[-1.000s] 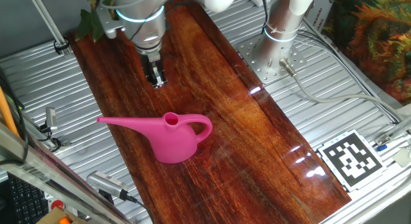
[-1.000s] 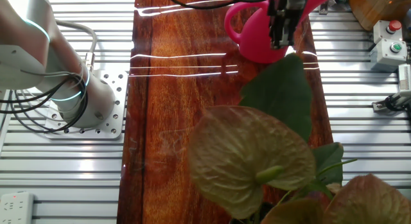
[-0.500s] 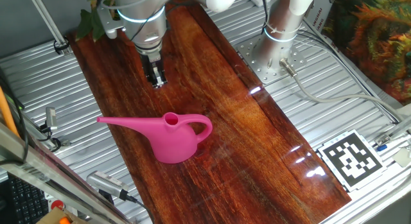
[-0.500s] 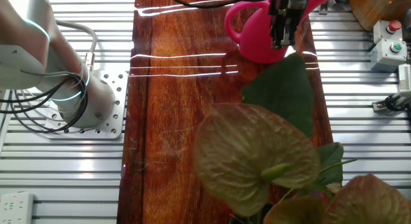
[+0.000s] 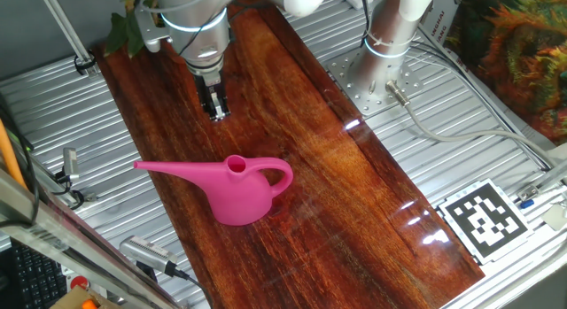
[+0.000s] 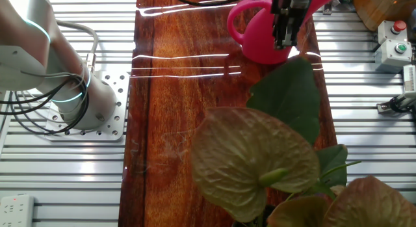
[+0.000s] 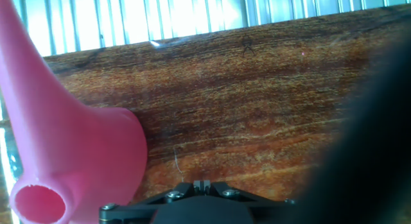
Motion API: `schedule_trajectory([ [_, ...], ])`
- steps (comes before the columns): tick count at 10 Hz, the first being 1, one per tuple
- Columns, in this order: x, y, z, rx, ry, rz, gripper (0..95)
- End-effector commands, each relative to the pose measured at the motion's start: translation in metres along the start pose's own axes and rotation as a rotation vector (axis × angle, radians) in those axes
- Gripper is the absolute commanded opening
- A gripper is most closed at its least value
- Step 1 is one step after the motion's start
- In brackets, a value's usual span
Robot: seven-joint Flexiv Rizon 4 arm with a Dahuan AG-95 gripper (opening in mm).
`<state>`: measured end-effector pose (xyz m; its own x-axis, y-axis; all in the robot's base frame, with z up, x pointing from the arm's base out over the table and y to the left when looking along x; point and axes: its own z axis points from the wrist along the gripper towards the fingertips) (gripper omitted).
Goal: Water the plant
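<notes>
The pink watering can (image 5: 239,192) stands upright on the wooden board (image 5: 345,194), spout pointing left. The other fixed view has it at the far end (image 6: 255,38), and in the hand view it fills the lower left (image 7: 70,153). The plant shows as a few dark-green leaves (image 5: 120,30) at the board's far left corner, partly behind the arm. In the other fixed view its broad leaves (image 6: 289,97) fill the foreground. My gripper (image 5: 215,109) hangs over the board between plant and can, touching neither, fingers shut with nothing between them (image 6: 284,40) (image 7: 202,183).
The arm's base (image 5: 390,48) is bolted to the metal table right of the board, with cables trailing from it. A flat orange-and-green printed picture lies at the back right. A black-and-white marker tag (image 5: 485,219) lies front right. Button boxes (image 6: 395,45) sit beside the board.
The plant's big leaves sway slightly in the other fixed view. The gripper and the watering can have not moved.
</notes>
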<state>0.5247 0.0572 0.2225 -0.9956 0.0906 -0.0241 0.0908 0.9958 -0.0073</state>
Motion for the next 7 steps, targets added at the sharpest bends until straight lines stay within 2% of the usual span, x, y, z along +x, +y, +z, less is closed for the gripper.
schedule_trajectory([
  [1,0.0013,-0.0002,-0.0007,-0.002,0.002,0.018,0.0],
  [3,0.0013,-0.0002,-0.0007,-0.005,-0.004,-0.050,0.0],
  [4,0.0013,-0.0002,-0.0007,-0.013,-0.024,-0.177,0.0],
  [6,0.0013,-0.0002,-0.0007,-0.029,-0.028,-0.315,0.0],
  [7,0.0013,-0.0002,-0.0007,-0.016,-0.026,-0.282,0.0],
])
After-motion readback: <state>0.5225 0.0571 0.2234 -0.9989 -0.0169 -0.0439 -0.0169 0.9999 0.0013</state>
